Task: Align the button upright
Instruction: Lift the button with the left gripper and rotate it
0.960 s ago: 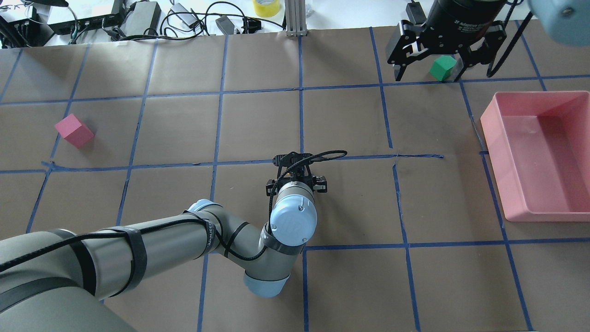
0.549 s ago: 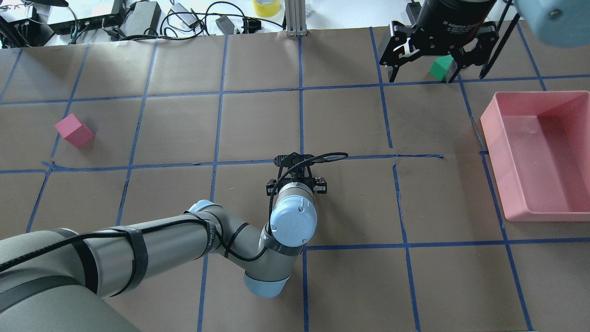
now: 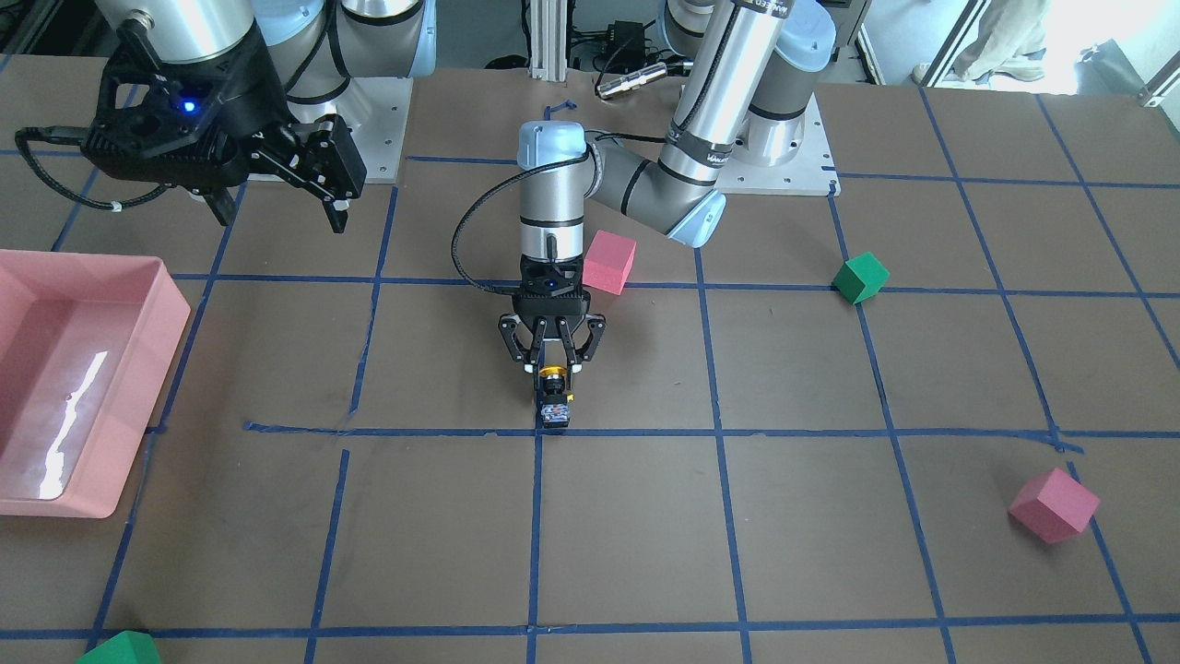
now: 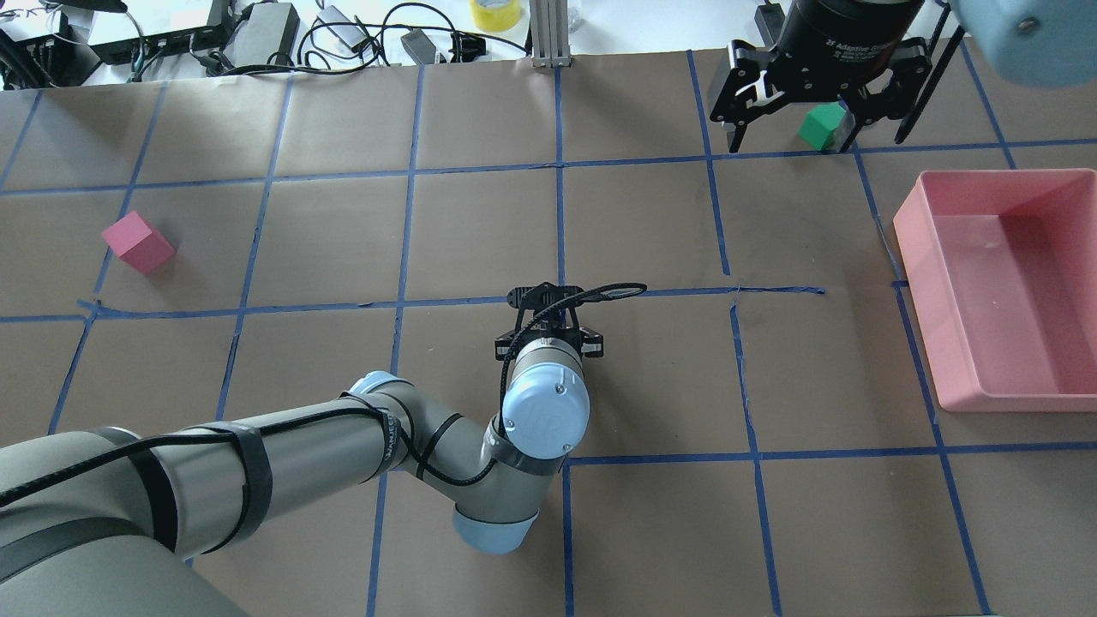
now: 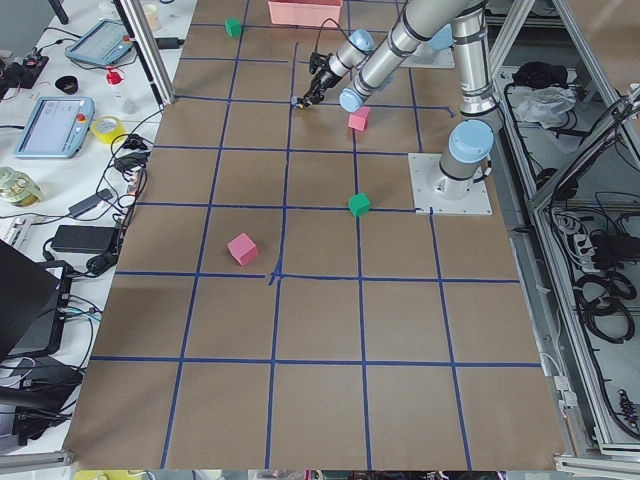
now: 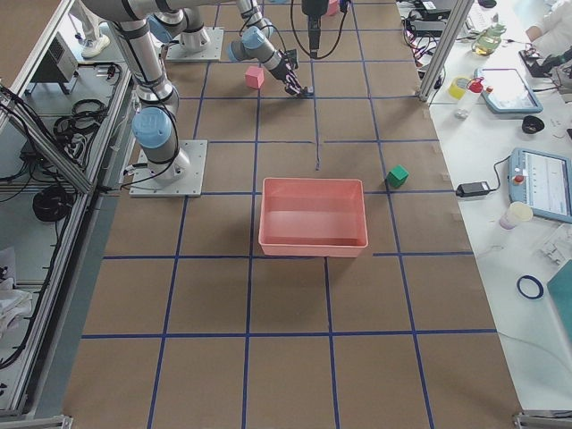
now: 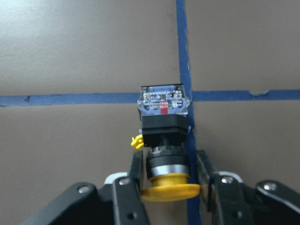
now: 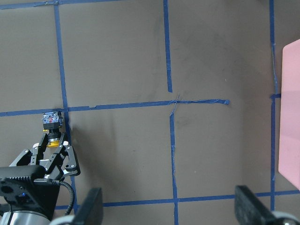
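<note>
The button [image 3: 554, 397] lies on its side on a blue tape crossing, its yellow cap towards my left gripper and its clear base away from it. The left wrist view shows it close up [image 7: 164, 126]. My left gripper [image 3: 553, 373] points down at the table, and its fingers [image 7: 137, 161] close on either side of the button's neck just behind the cap. In the overhead view the wrist hides the button. My right gripper [image 3: 281, 217] is open and empty, high above the far right of the table, and its camera looks down on the button [image 8: 51, 121].
A pink bin [image 4: 908, 231] stands at the table's right edge. A green cube [image 4: 823, 124] lies near the bin. A pink cube [image 4: 137, 242] lies far left. Another pink cube [image 3: 608, 261] and a green cube [image 3: 859, 278] lie near the left arm's base.
The left gripper's fingers have narrowed onto the button. The right gripper has shifted slightly at the far right of the table.
</note>
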